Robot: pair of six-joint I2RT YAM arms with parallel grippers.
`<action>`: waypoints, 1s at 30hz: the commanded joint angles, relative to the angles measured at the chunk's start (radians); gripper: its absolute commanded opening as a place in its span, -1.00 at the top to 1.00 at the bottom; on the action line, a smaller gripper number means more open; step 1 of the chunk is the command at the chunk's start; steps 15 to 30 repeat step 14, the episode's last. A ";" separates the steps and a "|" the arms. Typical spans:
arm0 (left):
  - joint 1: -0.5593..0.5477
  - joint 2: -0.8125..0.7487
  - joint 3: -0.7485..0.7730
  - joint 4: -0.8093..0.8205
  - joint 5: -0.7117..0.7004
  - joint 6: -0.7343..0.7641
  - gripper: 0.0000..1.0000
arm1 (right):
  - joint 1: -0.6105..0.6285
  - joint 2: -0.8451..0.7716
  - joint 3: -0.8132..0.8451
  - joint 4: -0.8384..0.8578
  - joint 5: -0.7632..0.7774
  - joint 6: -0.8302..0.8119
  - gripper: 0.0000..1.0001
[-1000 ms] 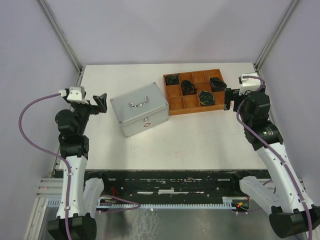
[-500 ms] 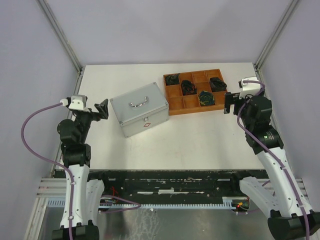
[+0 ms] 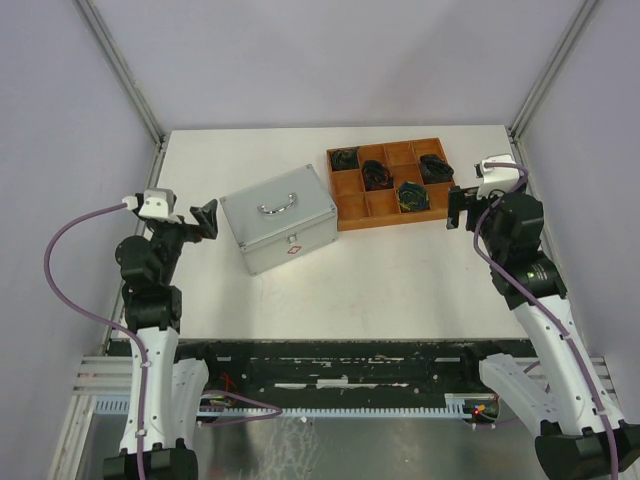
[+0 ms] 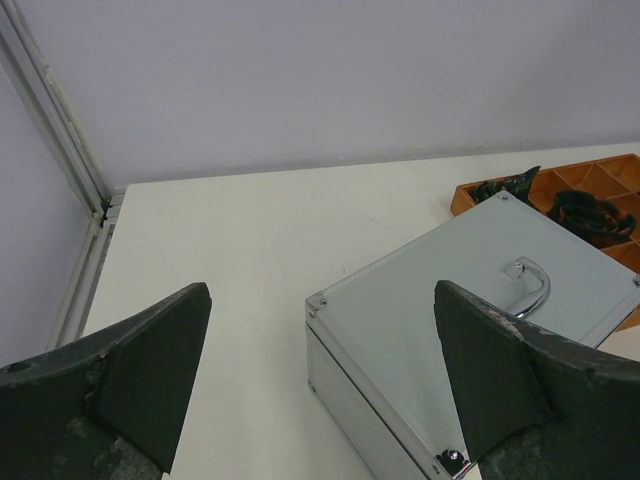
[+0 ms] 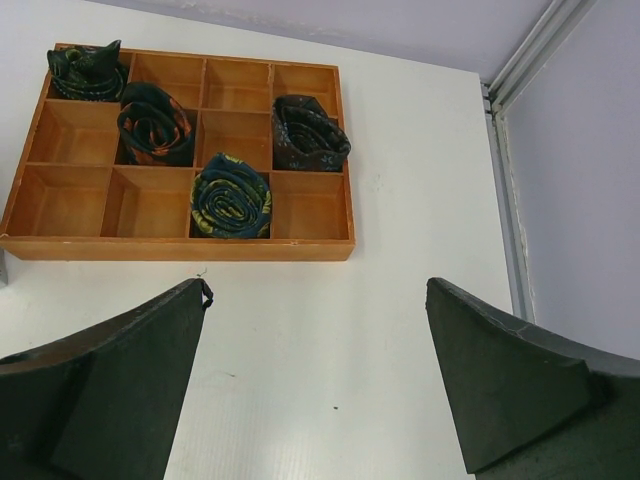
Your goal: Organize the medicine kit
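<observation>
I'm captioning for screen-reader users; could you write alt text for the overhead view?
A closed silver medicine kit sits on a white table, a wooden tray holding four dark rolled items behind it to the right. The left gripper is open beside the kit, the right gripper open beside the tray.

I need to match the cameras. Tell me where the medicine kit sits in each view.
Top external: medicine kit left of centre, closed.
Left wrist: medicine kit lower right, handle on top.
Right wrist: not clearly in it.
Shared landmark: the wooden tray, in all three views.
</observation>
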State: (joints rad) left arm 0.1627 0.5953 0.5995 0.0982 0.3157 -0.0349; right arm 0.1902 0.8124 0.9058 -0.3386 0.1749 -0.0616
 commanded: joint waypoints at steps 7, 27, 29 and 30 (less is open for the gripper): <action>0.006 0.001 0.053 -0.003 0.013 0.016 -0.99 | -0.008 -0.001 0.004 0.040 -0.018 -0.012 -1.00; 0.005 0.002 0.052 -0.006 0.013 0.020 -0.99 | -0.009 -0.004 0.004 0.039 -0.023 -0.012 -1.00; 0.005 0.002 0.052 -0.006 0.013 0.020 -0.99 | -0.009 -0.004 0.004 0.039 -0.023 -0.012 -1.00; 0.005 0.002 0.052 -0.006 0.013 0.020 -0.99 | -0.009 -0.004 0.004 0.039 -0.023 -0.012 -1.00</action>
